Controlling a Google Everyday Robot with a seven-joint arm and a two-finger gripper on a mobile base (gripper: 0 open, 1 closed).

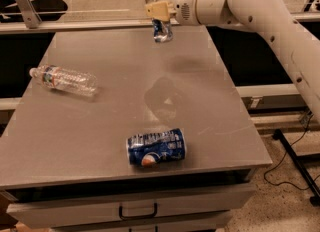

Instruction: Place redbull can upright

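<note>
Grey table top is filling most of what you are seeing. Nearest you, close to the front edge, a wide dark blue can is lying on its side. Farther back on the left, a clear water bottle is lying down too. At the far end, the white arm is reaching in from the right, and the gripper is hanging in the air over the back of the table. Its fingers are squeezing the redbull can, so the can is not touching the table. The can is sticking down below the fingers, its long side running nearly up and down, leaning only a little. You are probably needing a mostly straight drop onto bare table, well apart from the other two things.
</note>
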